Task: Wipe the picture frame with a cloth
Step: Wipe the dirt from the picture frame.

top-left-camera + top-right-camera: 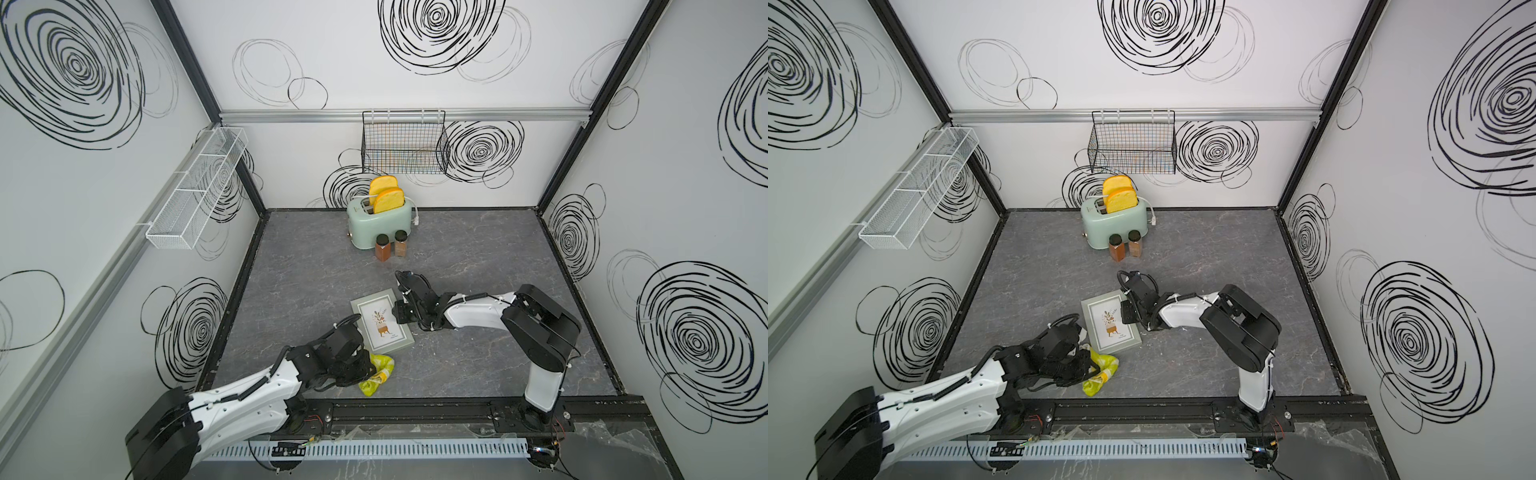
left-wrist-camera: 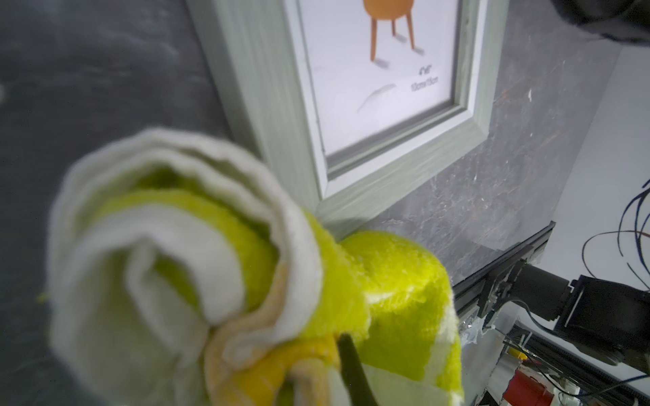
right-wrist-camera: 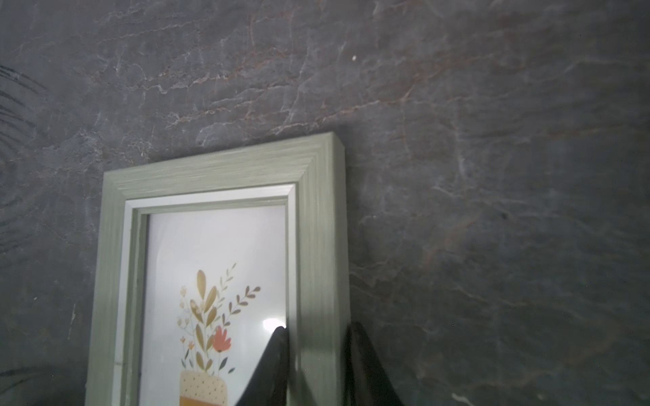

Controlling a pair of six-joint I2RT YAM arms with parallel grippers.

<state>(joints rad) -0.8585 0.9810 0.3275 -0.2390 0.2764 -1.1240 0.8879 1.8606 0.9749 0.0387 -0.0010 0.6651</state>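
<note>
While the picture frame (image 1: 382, 322) lies face up on the dark marbled table (image 1: 478, 270), just below the centre of both top views and turned a little off square, each arm has hold of its own thing. The right gripper (image 1: 397, 312) reaches in from the right of the picture and sits at the upper part of the frame's right-hand long side. Its wrist view shows the picture frame (image 3: 316, 218) close up, with the right gripper (image 3: 318, 365) astride that grey-green rail. One dark finger (image 3: 276, 358) rests on the glass just inside the rail, beside the printed plant. The other lies against the rail's outer edge, so the jaws are clamped on the rail.

Just below the frame's lower left corner in the top views, the cloth (image 1: 379, 371) is a bunched lime-yellow wad in the left gripper (image 1: 360, 369). Its jaws are closed tight on the fabric and the fingertips are mostly buried in it. Whether the wad touches the table cannot be told. In the left wrist view the cloth (image 2: 211, 267) fills the foreground, rolled so that its white stripes curl around the yellow. It sits close to a corner of the picture frame (image 2: 387, 168), though contact cannot be made out.

At the upper middle of the table stands a mint-green toaster (image 1: 378, 226) with two orange-yellow toast slices (image 1: 386, 195) standing up out of its slots. Two brown jars (image 1: 391, 246) stand side by side just in front of it. A black wire basket (image 1: 405, 143) hangs on the back wall above them. A white mesh shelf (image 1: 199, 187) hangs on the wall at the left of the picture.
</note>
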